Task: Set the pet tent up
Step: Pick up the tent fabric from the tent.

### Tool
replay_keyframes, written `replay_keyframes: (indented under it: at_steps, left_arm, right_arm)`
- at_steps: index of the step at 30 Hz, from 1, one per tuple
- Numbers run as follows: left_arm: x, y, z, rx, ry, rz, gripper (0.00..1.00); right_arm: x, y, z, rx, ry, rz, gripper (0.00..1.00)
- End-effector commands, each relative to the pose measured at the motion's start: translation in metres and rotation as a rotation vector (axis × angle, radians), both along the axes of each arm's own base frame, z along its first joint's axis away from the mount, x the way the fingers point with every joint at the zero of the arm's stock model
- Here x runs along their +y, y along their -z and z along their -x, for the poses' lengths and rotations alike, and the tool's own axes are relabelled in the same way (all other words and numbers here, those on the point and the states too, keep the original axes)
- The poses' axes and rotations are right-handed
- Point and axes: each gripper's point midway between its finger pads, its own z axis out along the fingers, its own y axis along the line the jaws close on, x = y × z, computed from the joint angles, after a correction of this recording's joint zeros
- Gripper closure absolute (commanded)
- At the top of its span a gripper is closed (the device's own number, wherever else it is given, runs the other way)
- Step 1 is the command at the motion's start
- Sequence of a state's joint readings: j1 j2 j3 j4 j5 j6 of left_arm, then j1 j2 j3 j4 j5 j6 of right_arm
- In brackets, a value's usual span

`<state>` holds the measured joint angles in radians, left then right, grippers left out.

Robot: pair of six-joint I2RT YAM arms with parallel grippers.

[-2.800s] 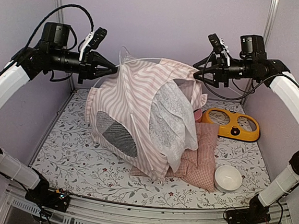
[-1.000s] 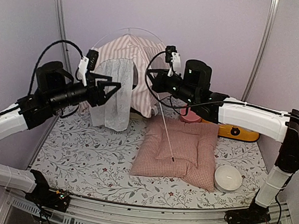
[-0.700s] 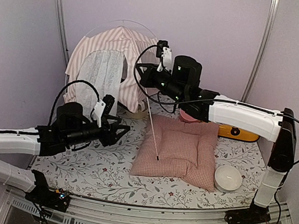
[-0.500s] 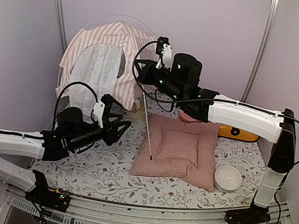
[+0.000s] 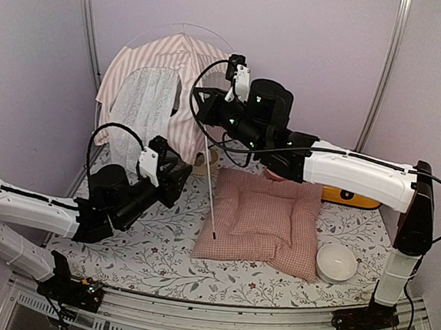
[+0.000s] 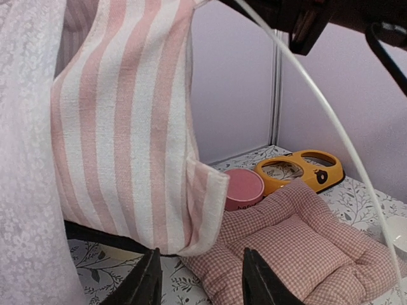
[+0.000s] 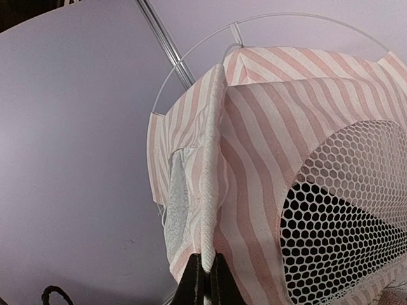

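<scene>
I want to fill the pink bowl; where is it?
Left wrist view: the pink bowl sits behind the checked cushion, between the striped tent and the orange feeder.

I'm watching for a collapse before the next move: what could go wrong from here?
1. The tent hangs from the right gripper, pinched shut on one thin seam; it may slip and the tent could drop.
2. The loose pole dangles with its tip at the cushion edge; it may snag there.
3. The open left gripper sits just under the hem and may catch fabric.
</scene>
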<state>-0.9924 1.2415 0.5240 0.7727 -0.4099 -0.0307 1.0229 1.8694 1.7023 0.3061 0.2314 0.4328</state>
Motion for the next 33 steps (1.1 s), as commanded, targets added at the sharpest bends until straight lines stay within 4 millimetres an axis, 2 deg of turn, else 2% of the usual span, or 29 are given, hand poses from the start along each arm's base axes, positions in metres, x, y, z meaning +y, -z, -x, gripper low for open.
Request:
replay_keyframes:
  at_steps: [1, 17, 23, 27, 33]
  left_arm:
    - [0.003, -0.01, -0.005, -0.045, -0.06, 0.005, 0.57]
    - [-0.009, -0.014, -0.011, -0.053, -0.052, 0.005, 0.58]
    - [-0.007, -0.013, -0.018, -0.043, -0.093, 0.007, 0.61]
    - [-0.006, -0.014, -0.02, -0.04, -0.11, 0.014, 0.71]
    - [-0.007, 0.001, -0.02, -0.017, -0.106, -0.01, 0.99]
  right_arm:
    - [-0.005, -0.045, 0.008, -0.064, 0.009, -0.117, 1.0]
    - [-0.005, -0.045, 0.009, -0.059, 0.011, -0.117, 1.0]
    - [-0.003, -0.042, 0.01, -0.053, 0.008, -0.113, 1.0]
    - [-0.001, -0.035, 0.01, -0.04, 0.004, -0.105, 1.0]
    - [0.001, -0.016, 0.007, -0.005, 0.013, -0.082, 1.0]
